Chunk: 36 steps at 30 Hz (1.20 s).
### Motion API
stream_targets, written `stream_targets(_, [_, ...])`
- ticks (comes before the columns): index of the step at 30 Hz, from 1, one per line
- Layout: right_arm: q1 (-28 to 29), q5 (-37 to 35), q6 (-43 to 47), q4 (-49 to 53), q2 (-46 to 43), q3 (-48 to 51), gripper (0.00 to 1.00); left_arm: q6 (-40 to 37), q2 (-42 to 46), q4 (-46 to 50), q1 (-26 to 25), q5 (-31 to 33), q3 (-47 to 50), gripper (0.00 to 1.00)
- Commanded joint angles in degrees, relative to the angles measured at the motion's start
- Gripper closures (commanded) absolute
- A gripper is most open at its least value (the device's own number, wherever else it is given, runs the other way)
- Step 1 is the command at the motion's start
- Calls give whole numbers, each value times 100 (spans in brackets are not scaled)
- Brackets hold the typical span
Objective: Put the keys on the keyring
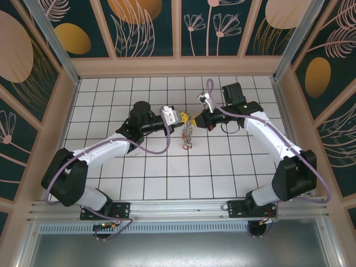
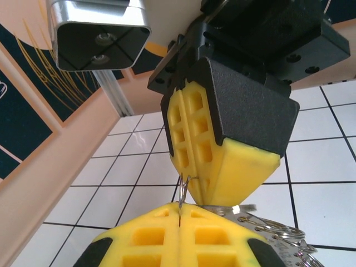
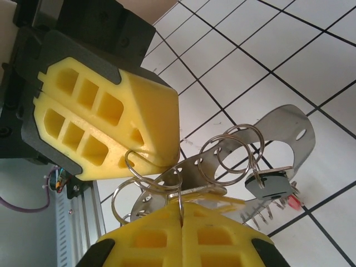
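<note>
Near the middle of the white-tiled table (image 1: 111, 183), seen from above, the two arms meet tip to tip. The left gripper (image 1: 185, 118) reaches in from 9 o'clock and the right gripper (image 1: 198, 119) from 3 o'clock, their yellow fingertips touching or almost touching. A small bunch of keys (image 1: 188, 134) dangles straight below that meeting point, at its 6 o'clock, with a red tag (image 1: 186, 147) at the bottom of the bunch. It is too small from above to tell one key from another.

In the left wrist view, the left gripper (image 2: 179, 233) is clenched, its yellow pads pressed together on a thin wire loop (image 2: 181, 194) that rises from the seam. The right gripper (image 2: 211, 189) points down at 12 o'clock, its tip just above that loop.

In the right wrist view, the right gripper (image 3: 181, 233) is likewise clenched, with a split ring (image 3: 181, 201) nipped in its seam. The left gripper (image 3: 162, 151) sits at 10 o'clock, its tip touching another ring. The keyring (image 3: 281, 125) shows here as a flat, curved, silvery band pierced with holes, sweeping from the centre out toward 3 o'clock. It is held off the tiles and threaded with several split rings. A grey tag (image 3: 272, 186) and the red tag (image 3: 292, 203) hang at 4 o'clock, beside a row of small metal teeth.
</note>
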<state>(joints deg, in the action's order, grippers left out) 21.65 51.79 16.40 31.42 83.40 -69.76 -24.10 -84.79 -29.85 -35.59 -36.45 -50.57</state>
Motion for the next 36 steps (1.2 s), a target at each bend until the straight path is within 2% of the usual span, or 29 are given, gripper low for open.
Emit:
stream_targets(1, [-103,212,50,-127,-128,164,86,250,69,-803,-18,-313,-1,100])
stream_targets(3, [-148,235,186,-104,-195,158,80,336,57,-899,-21,-399,20,100])
stream_targets(8, [-331,161,884,91,-505,109,74,587,17,-1124,-18,-511,95,100])
stream_targets(15, [-335,-1012,2192,-19,-1315,235,73,1032,-72,-1621,-22,-802,157,100])
stream_targets(18, [-318,-734,3375,-38,-1625,399,75,1004,-124,-1616,-19,-907,122,100])
stream_targets(21, [-267,-466,3985,-715,-1981,823,77,913,-168,-1559,-18,-1101,93,100])
stream_targets(24, [-275,-384,4115,-1101,-2057,941,77,885,-227,-1554,-19,-1315,61,100])
stream_targets(30, [-266,29,4818,214,-1519,199,73,765,-309,-1361,-51,-1398,-67,100])
stream_targets(36, [-184,213,4610,173,-1368,245,67,774,-361,-1434,-99,-1505,-122,100])
